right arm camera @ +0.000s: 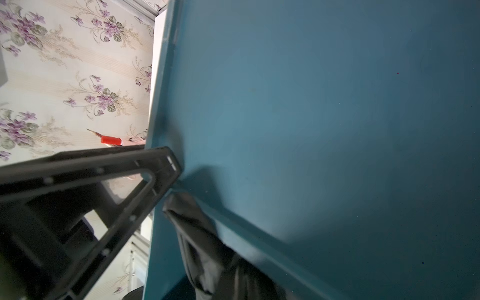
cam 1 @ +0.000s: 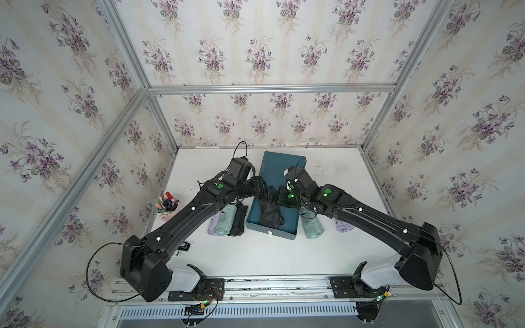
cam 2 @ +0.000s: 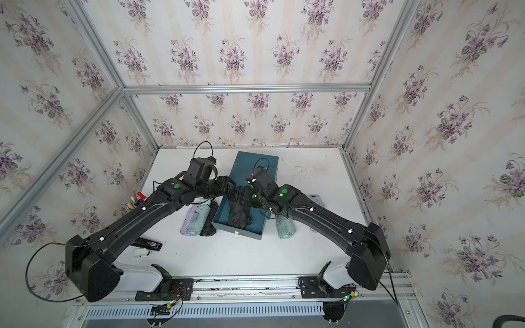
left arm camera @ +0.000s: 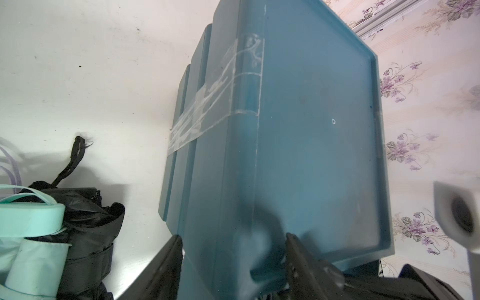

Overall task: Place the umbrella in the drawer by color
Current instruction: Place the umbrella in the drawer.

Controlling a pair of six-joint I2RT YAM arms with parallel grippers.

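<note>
Black umbrella (cam 1: pixel 270 213) lies inside the open teal drawer (cam 1: pixel 289 220), mid-surface. My right end effector (right arm camera: pixel 170 166) is closed just beside its cloth; my left end effector (left arm camera: pixel 233 249) stands wide over the cabinet (left arm camera: pixel 311 130).

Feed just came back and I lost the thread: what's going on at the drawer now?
A black umbrella lies in the open drawer. Both arms hang over its back end: the left pincer is open above the cabinet, the right pincer shut beside the umbrella's fabric. More umbrellas lie on the table on both sides.
</note>
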